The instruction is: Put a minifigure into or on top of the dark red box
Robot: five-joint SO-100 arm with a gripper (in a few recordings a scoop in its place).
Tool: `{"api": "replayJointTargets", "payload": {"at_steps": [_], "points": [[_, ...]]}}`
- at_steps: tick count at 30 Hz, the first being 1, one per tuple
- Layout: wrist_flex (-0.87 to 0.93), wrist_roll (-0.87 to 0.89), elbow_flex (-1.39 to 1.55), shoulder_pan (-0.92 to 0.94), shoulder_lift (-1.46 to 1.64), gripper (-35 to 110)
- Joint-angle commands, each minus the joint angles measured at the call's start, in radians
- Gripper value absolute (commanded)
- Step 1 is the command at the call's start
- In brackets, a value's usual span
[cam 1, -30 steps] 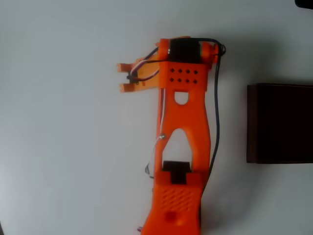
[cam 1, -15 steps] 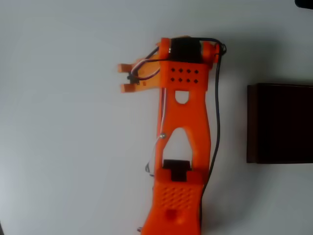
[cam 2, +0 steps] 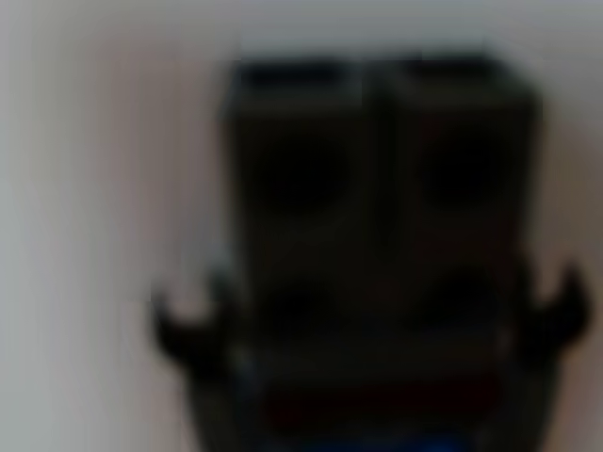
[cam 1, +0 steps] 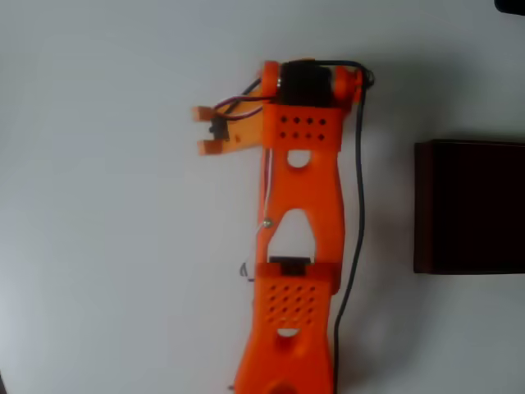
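The minifigure [cam 2: 377, 245] looms large and blurred in the wrist view. Its dark legs are at the top, its small hands stick out at both sides, and a strip of blue body shows at the bottom edge. It sits right in front of the camera, in my grip. In the overhead view my orange gripper [cam 1: 205, 130] points left at the top of the arm, and the figure is hidden under it. The dark red box [cam 1: 472, 205] lies at the right edge, well to the right of the gripper and apart from it.
My orange arm [cam 1: 299, 246] runs from the bottom edge up the middle of the white table [cam 1: 98, 246], with a black cable along its right side. A dark object [cam 1: 510, 5] sits in the top right corner.
The arm has shifted: its elbow joint rose in the picture and the gripper end moved slightly left. The box has not moved.
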Motion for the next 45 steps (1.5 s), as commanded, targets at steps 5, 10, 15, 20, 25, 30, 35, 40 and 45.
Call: {"api": "replayJointTargets", "payload": {"at_steps": [5,10,15,20,25,30,35,40,45], "points": [[0.012,-0.048,0.497,0.224,0.606,0],[-0.008,-0.043,0.747,0.453,0.894,0],[-0.273,0.025,1.118,0.644,1.101,0],[-0.499,0.092,1.236,0.689,1.089,0],[-0.686,0.143,1.204,0.681,0.910,0],[-0.673,0.137,1.071,0.713,0.733,27],[-0.681,0.098,1.127,0.718,0.818,32],[-0.630,0.029,1.276,0.667,1.147,23],[-0.428,-0.037,1.356,0.471,1.526,20]]}}
